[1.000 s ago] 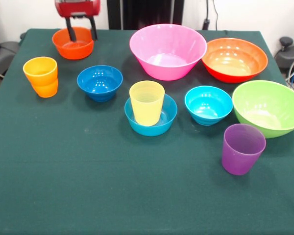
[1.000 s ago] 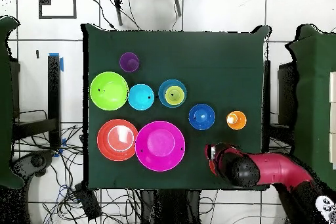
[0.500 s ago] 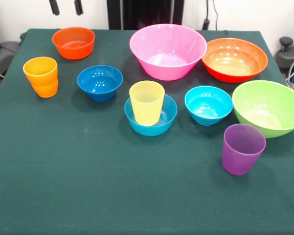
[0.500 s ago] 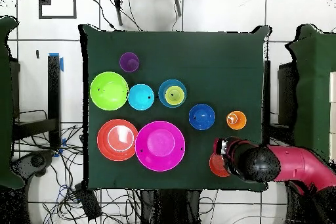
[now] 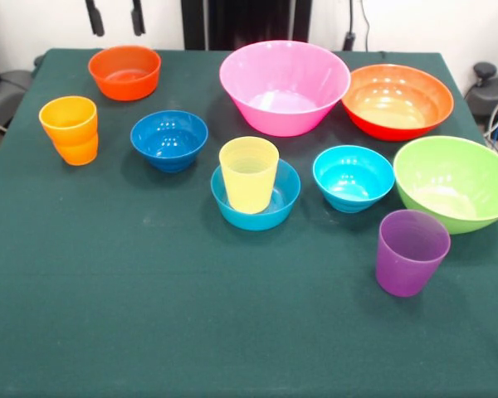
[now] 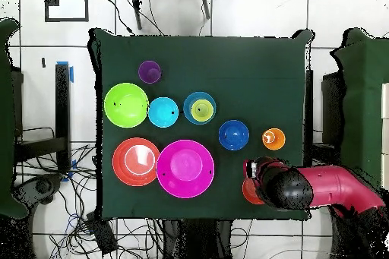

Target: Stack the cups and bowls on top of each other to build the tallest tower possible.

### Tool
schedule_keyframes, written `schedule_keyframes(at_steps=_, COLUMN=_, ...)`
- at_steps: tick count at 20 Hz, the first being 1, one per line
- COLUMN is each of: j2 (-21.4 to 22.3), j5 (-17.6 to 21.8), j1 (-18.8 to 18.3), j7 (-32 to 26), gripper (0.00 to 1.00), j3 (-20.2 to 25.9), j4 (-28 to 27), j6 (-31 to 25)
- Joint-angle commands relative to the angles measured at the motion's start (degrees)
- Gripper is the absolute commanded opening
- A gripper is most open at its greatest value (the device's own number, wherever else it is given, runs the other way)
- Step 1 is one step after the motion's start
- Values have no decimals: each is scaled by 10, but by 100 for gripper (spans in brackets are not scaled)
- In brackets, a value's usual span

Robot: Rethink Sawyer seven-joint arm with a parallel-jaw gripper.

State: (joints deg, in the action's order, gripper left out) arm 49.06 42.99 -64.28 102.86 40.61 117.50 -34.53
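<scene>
My gripper shows only as two dark fingers at the top edge, open and empty, raised above the small orange-red bowl. The yellow cup stands upright in the mid-blue bowl at the table's middle. The orange cup is at the left and the dark blue bowl beside it. The cyan bowl and purple cup stand on the right. Large pink, orange-red and lime green bowls stand from the back middle round to the right. In the overhead view my arm partly covers the small orange-red bowl.
The dark green table has a wide bare stretch along its front half. No pieces are stacked except the yellow cup in its bowl. Cables and floor tiles surround the table in the overhead view.
One second ago my fingers were down at the small orange-red bowl's rim. They have since lifted to the top edge, and the bowl stays on the table.
</scene>
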Motion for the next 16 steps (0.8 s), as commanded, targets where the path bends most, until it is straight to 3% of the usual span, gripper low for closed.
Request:
schedule_keyframes(at_steps=1, j2=-73, j5=109, j1=42, j7=-32, gripper=100, j3=-29, j4=11, j6=70)
schedule_keyframes(at_steps=16, j2=-85, j5=118, j1=46, j7=-36, gripper=100, j3=-31, j4=4, j6=63)
